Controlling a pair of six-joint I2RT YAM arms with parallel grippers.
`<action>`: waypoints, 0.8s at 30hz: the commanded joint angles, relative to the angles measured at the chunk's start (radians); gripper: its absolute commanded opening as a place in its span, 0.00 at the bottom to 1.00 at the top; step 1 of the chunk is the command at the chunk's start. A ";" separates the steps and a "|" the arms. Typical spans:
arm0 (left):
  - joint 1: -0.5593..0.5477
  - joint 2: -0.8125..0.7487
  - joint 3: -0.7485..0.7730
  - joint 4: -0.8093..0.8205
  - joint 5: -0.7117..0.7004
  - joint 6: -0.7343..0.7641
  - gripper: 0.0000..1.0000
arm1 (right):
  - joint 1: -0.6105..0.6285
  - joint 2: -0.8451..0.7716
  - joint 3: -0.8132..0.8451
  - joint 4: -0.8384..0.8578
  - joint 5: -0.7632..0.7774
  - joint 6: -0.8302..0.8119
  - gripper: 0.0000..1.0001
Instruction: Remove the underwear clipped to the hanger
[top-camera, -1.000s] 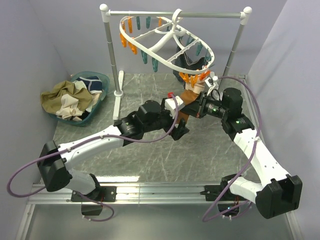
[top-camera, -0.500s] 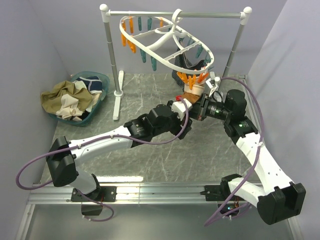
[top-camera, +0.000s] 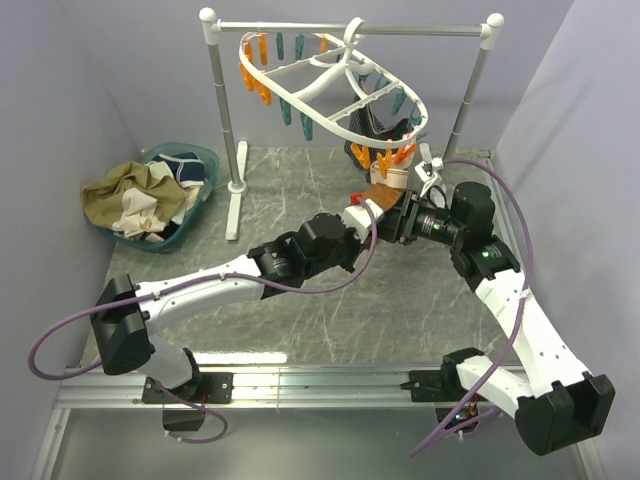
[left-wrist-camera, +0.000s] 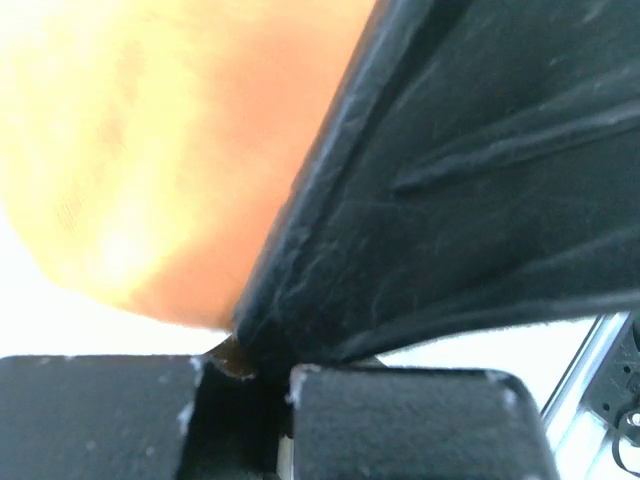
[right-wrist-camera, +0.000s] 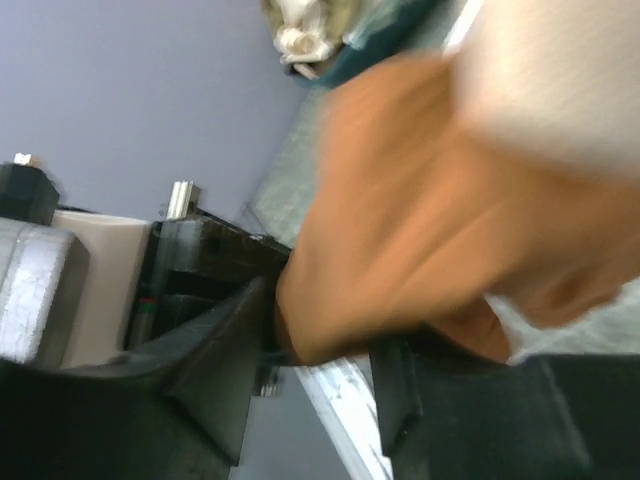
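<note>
The white oval hanger hangs from the rail, with orange and teal pins around its rim. A tan-brown underwear hangs from orange pins at the hanger's near right rim; a dark striped one hangs behind it. My left gripper is shut on the brown cloth's lower edge; a sliver of it shows between the pads. My right gripper is just to the right, its jaws apart around the same brown cloth. A dark gripper finger fills much of the left wrist view.
A teal basket at the left holds several loose garments. The silver-and-white rail stand carries the hanger, with its foot between basket and arms. Grey walls close in on the left, back and right.
My left gripper shut on the brown underwear. The right gripper, shut on the cloth before, has opened its jaws.
</note>
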 joint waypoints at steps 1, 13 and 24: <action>-0.011 -0.068 -0.024 0.054 -0.026 -0.009 0.00 | 0.011 -0.061 0.052 -0.103 0.064 -0.058 0.55; -0.037 -0.088 -0.149 0.084 -0.024 -0.057 0.00 | 0.008 -0.207 0.158 -0.218 0.423 -0.238 0.85; -0.103 -0.024 -0.077 0.031 -0.098 -0.033 0.00 | 0.009 -0.145 0.200 -0.148 0.615 -0.371 0.84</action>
